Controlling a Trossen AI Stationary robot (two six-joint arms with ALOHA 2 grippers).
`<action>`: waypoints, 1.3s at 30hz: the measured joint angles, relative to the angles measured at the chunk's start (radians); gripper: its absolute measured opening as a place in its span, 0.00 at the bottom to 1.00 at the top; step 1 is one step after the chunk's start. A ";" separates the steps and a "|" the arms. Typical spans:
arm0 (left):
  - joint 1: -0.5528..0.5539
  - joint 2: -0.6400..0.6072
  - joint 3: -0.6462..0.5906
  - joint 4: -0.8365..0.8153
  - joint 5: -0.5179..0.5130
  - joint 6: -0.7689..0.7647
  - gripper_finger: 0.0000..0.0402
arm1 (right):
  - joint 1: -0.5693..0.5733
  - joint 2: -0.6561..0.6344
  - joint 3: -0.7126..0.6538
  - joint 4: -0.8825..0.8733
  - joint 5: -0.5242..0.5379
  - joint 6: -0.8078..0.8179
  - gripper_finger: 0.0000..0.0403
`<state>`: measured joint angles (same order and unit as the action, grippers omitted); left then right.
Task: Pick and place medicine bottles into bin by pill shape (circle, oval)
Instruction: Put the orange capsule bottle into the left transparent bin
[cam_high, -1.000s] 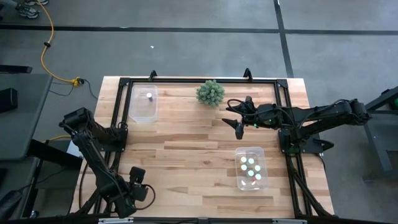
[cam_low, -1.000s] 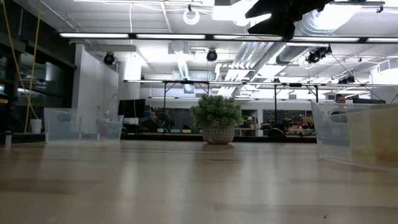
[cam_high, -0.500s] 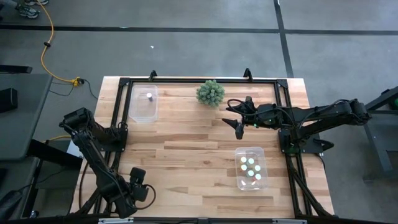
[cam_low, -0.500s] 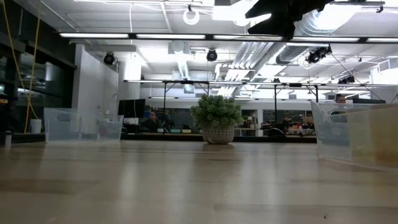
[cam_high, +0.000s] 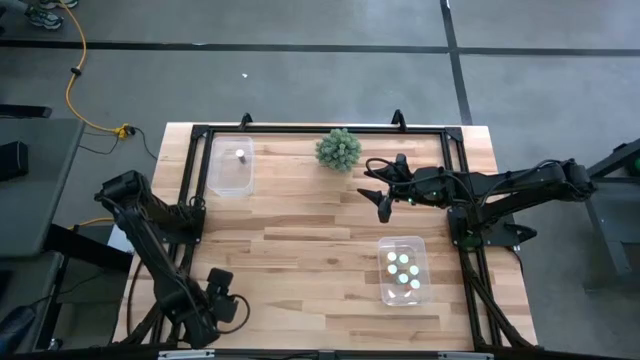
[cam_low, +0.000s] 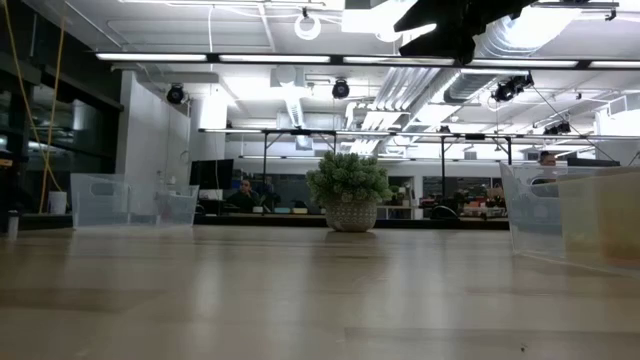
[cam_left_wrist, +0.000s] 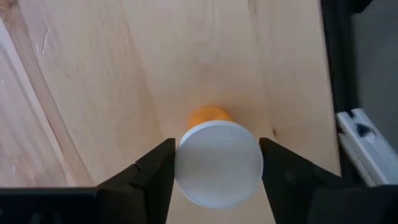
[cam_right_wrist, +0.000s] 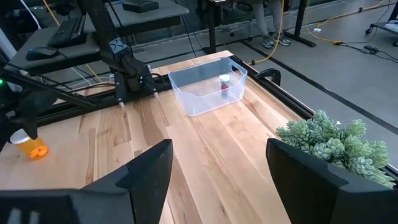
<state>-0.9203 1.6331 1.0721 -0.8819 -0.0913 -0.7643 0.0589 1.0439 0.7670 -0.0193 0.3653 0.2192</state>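
Observation:
A medicine bottle (cam_left_wrist: 217, 163) with a white cap and orange body stands at the table's near left corner; it also shows in the right wrist view (cam_right_wrist: 32, 148). My left gripper (cam_left_wrist: 217, 180) points straight down over it and is shut on it; in the high view the wrist (cam_high: 222, 298) hides bottle and fingers. My right gripper (cam_high: 374, 192) hovers open and empty above the table's far middle, beside the plant. A clear bin (cam_high: 231, 165) at the far left holds one bottle (cam_high: 240, 154). A second bin (cam_high: 404, 270) at the near right holds several. My left gripper pinches the bottle's round white cap (cam_left_wrist: 186, 168) between its two fingers, one on each side. The fingers come from above, pointing down. The orange body (cam_left_wrist: 208, 116) shows below the cap, toward the table; whether its base still stands on the wood I cannot tell.
A spiky green plant ball (cam_high: 338, 149) in a pot stands at the far middle, also in the low view (cam_low: 348, 195). A black frame rail (cam_high: 190, 200) runs round the table's edges. Bare wood (cam_high: 300, 250) lies between the two bins.

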 joint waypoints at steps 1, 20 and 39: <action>0.008 -0.012 0.000 -0.001 0.008 0.001 0.47 | 0.000 0.000 0.000 0.000 0.000 -0.002 0.63; 0.732 -0.434 0.273 -0.338 -0.101 0.390 0.47 | 0.000 0.000 0.000 -0.008 0.003 0.023 0.63; 1.378 -0.410 0.507 -0.119 0.120 0.673 0.49 | 0.000 0.000 0.000 0.232 -0.004 0.007 0.63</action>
<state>0.4574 1.2228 1.5789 -1.0005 0.0290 -0.0913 0.0589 1.0438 0.7673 0.2131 0.3609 0.2258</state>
